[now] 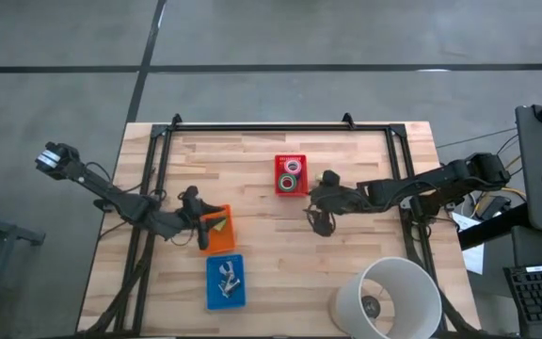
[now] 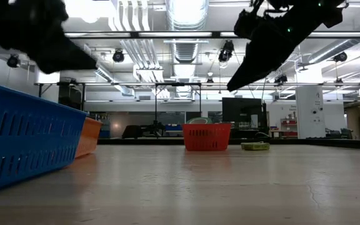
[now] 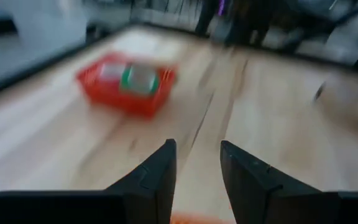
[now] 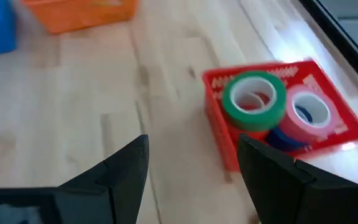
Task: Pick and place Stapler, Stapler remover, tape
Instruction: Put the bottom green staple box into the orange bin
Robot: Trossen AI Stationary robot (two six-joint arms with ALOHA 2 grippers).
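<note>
Sorting looks close to finished, judging by how things lie: only one yellow-green item rests loose on the bare wood of the table [image 1: 280, 250], and all three baskets hold something.

Taking the high view as a clock face with the table's middle at the centre, the red basket [image 1: 291, 175] sits near 12 o'clock. It holds the tape [image 4: 254, 99]: a green roll on top, a pinkish one beside it, with blue and red showing underneath. The orange basket [image 1: 218, 228] lies toward 9 o'clock and carries a yellowish-green object whose identity I cannot make out. The blue basket [image 1: 225, 282] sits near 7 o'clock with a small metallic item inside, possibly the staple remover, though it is too small to be sure. A large white cylinder [image 1: 388, 298] stands at about 4 o'clock and has no part in the sorting.

The right gripper [image 4: 191, 163] hovers just at 3 o'clock of the red basket, fingers spread wide with nothing between them. The left gripper [image 3: 197, 163] hangs over the orange basket's edge, fingers parted by a narrow gap, also empty.

What seems left is only to put the loose item in its basket and to draw both arms back.
</note>
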